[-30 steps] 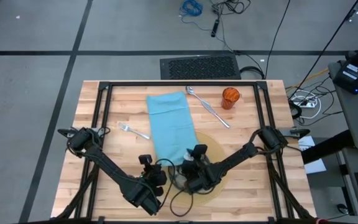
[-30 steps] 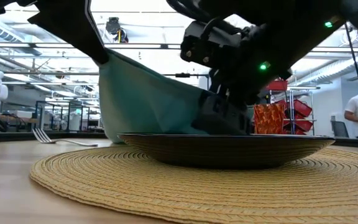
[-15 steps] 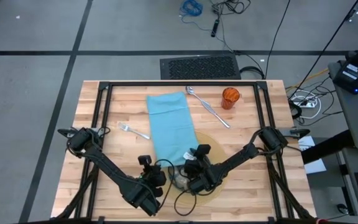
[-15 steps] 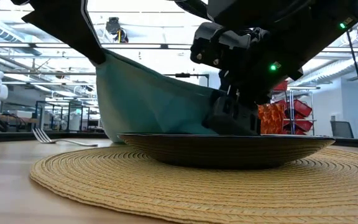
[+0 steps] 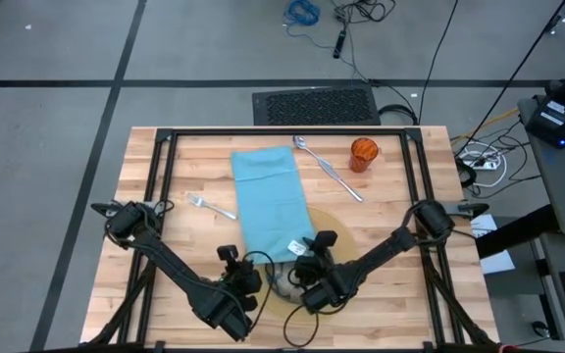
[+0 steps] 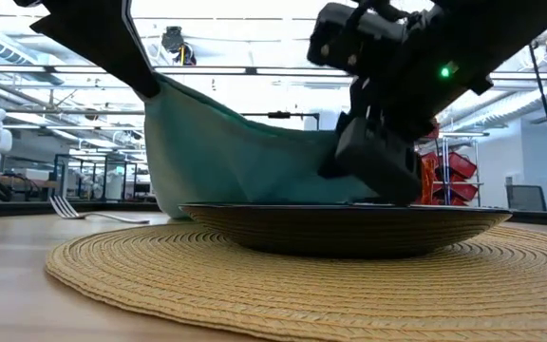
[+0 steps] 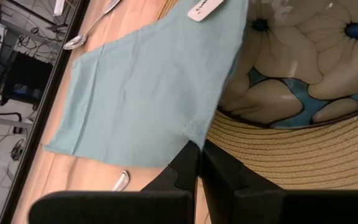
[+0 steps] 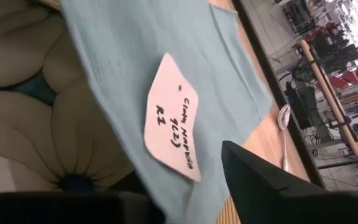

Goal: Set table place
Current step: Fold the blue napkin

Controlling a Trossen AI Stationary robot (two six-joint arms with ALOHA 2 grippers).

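Note:
A teal napkin (image 5: 268, 196) lies lengthwise on the table (image 5: 184, 167), its near end raised over the patterned plate (image 6: 340, 228) on the tan mat (image 6: 254, 285). My left gripper (image 7: 194, 149) is shut on the napkin's near left corner and holds it above the plate. My right gripper (image 8: 173, 186) stands open at the napkin's near right corner with the white label (image 8: 173, 124). Whether it touches the cloth I cannot tell. The fork (image 5: 211, 205) lies left of the napkin. The spoon and knife (image 5: 330, 169) and the orange cup (image 5: 363, 154) are at the far right. My left gripper pinches the napkin's near left corner (image 7: 191, 132) between its two shut fingers, coming slanting down from the near left. That corner (image 6: 155, 90) is raised, and the cloth slopes from it down toward my right gripper, above the plate's rim, fairly taut.
The black frame rails (image 5: 160, 196) run along the table's sides and far edge. Bare wood lies at the table's left and near right.
My right gripper has drawn back toward the table's near right and risen a little from the plate. The napkin keeps its place, with its left corner held up and its right end raised above the plate.

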